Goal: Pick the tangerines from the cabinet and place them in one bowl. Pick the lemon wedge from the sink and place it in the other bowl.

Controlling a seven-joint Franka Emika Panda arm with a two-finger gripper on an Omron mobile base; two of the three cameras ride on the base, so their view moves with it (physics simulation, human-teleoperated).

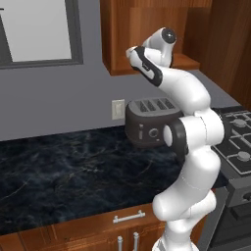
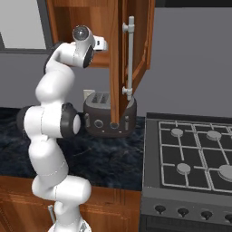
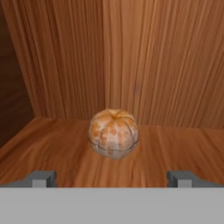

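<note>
Reaching into the cabinet (image 1: pixel 147 29), the end effector (image 3: pixel 112 178) stands released and empty, its tips spread wide. One tangerine (image 3: pixel 113 133) sits on the wooden shelf straight ahead, centred between the tips and just beyond them; being round, it favours no approach angle.

The white arm (image 2: pixel 52 136) rises from the lower left, bends at dark joints, and reaches up so that its hand points into the open reddish-brown cabinet (image 2: pixel 97 31); the gripper itself is hidden inside. The cabinet door (image 2: pixel 131 59) stands swung open toward the camera, a long silver bar handle (image 2: pixel 129 56) on its edge. Below it a dark toaster (image 2: pixel 102 115) sits on the black marbled surface (image 2: pixel 108 163), partly behind the door. To the right lies a grey gas stove (image 2: pixel 192 158) with burner grates and front knobs.
</note>
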